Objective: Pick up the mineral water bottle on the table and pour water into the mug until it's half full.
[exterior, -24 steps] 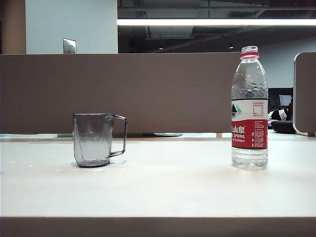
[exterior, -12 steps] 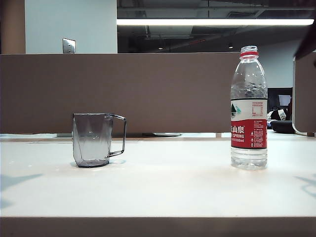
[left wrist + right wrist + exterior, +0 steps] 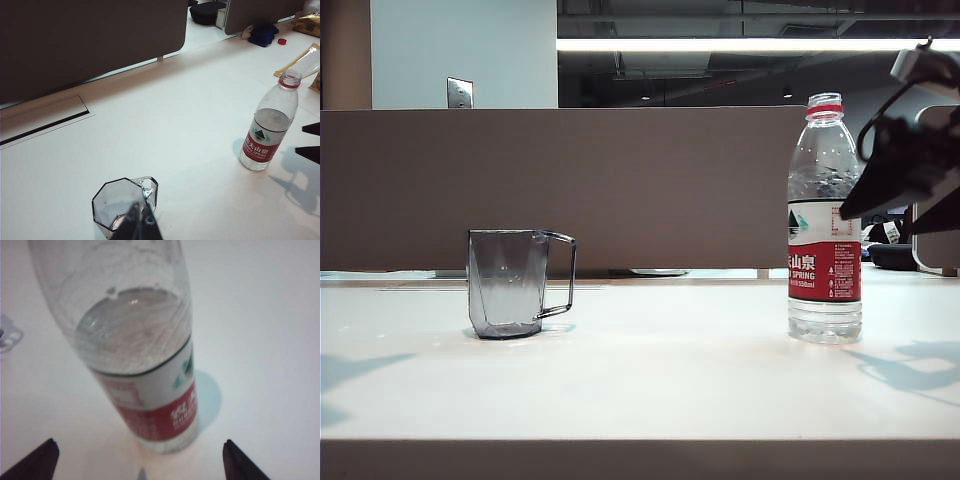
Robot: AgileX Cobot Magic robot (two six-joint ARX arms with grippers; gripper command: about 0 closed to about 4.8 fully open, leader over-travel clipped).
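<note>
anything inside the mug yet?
Nothing visible: the mug looks empty from above, though the shut left gripper covers part of its base. The water is in the mineral water bottle; the right gripper hangs open beside it.

A wide off-white table [image 3: 650, 385] holds a small smoky-grey transparent faceted mug [image 3: 507, 283] with a thin handle, standing upright on the left. Well apart on the right stands a tall clear plastic mineral water bottle [image 3: 825, 220], uncapped, with red neck ring and white-and-red label. A black right gripper [image 3: 905, 175] hovers just beside the bottle, at its upper right, not touching it.
</note>
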